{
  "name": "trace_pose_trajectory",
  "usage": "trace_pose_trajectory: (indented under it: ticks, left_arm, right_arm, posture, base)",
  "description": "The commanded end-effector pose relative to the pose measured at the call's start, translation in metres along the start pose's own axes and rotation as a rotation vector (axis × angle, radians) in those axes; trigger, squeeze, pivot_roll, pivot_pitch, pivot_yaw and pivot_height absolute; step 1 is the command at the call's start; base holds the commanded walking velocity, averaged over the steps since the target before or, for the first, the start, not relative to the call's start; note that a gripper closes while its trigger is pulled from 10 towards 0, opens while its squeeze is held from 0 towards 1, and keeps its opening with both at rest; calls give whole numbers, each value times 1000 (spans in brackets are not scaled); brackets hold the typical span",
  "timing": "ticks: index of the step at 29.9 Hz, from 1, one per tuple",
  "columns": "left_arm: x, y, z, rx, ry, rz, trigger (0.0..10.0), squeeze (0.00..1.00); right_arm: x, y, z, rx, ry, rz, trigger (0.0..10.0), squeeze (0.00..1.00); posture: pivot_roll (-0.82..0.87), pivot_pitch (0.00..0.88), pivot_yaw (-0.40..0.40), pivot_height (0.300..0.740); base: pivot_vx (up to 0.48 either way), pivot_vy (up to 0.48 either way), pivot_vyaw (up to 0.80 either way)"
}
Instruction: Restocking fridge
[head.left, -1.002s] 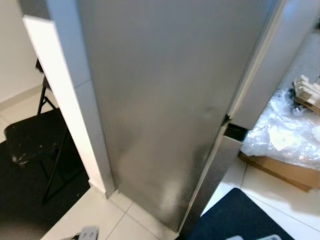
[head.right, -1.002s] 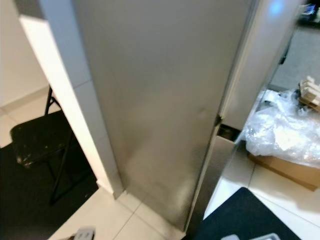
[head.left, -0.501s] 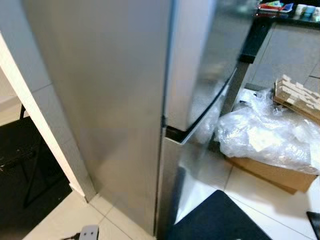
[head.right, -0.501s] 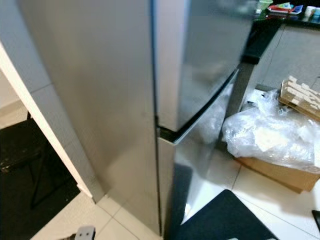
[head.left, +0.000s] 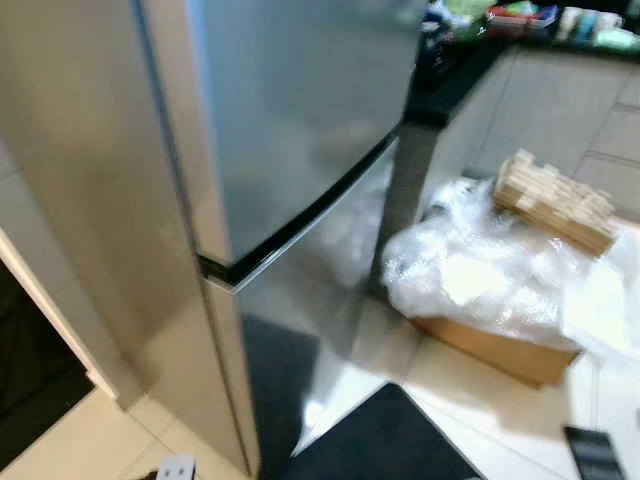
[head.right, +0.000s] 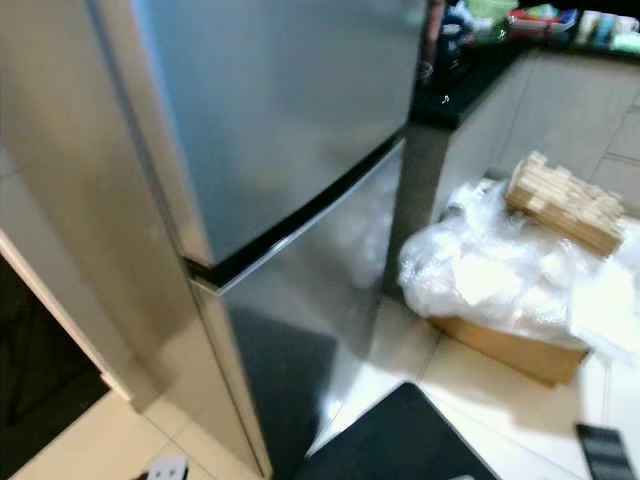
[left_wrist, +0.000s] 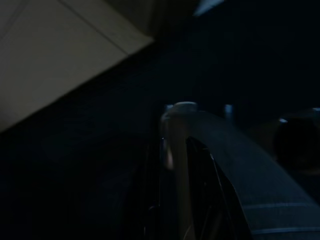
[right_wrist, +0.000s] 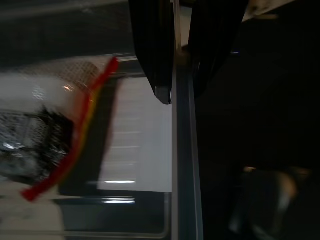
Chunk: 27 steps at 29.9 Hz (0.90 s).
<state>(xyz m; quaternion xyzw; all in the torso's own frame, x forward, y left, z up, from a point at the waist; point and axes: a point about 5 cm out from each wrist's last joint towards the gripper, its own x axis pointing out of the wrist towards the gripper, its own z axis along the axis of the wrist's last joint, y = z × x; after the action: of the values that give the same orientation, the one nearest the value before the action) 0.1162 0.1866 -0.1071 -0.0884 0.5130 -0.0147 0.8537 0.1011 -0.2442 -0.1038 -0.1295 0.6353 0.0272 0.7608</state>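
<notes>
The stainless steel fridge (head.left: 300, 130) stands close in front of me with both doors closed. A dark seam (head.left: 300, 225) separates the upper door from the lower door (head.left: 310, 300). Both arms hang low. In the right wrist view my right gripper (right_wrist: 181, 95) points down, its two black fingers (right_wrist: 152, 50) gripping the rim of a clear plastic bin; below it lie a red-edged mesh bag (right_wrist: 60, 125) and a white panel (right_wrist: 137, 135). The left wrist view is very dark, and my left gripper (left_wrist: 185, 150) is a dim shape.
Right of the fridge, crumpled clear plastic (head.left: 480, 280) lies over a cardboard box (head.left: 500, 350), with stacked wooden blocks (head.left: 552, 195) behind. A black counter (head.left: 470, 60) holds small items. A dark mat (head.left: 380, 440) lies at my feet. A white wall edge (head.left: 40, 290) is at the left.
The whole picture has swung to the right: the fridge side and black chair have slid out on the left, while the fridge front, counter and plastic heap have come into view.
</notes>
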Motion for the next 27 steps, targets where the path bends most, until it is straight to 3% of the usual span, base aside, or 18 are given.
trace_pose_trajectory:
  ticks: [1, 18, 27]
  left_arm:
    - [-1, -2, -11, -13, 41, 0, 10000, 0]
    - [-3, 8, -7, -37, 13, 53, 10000, 0]
    - [-3, 8, -8, -29, 17, 49, 10000, 0]
  right_arm:
    - [0, 0, 3, 6, -13, -2, 10000, 0]
    - [0, 0, 4, 6, -18, 1, 10000, 0]
    - [0, 1, 4, 6, -20, 6, 10000, 0]
  posture:
    - [-40, 0, -35, 740]
    - [-38, 0, -35, 740]
    - [-38, 0, -35, 740]
  base:
    - [0, 0, 0]
    - [0, 0, 0]
    - [0, -471, 0]
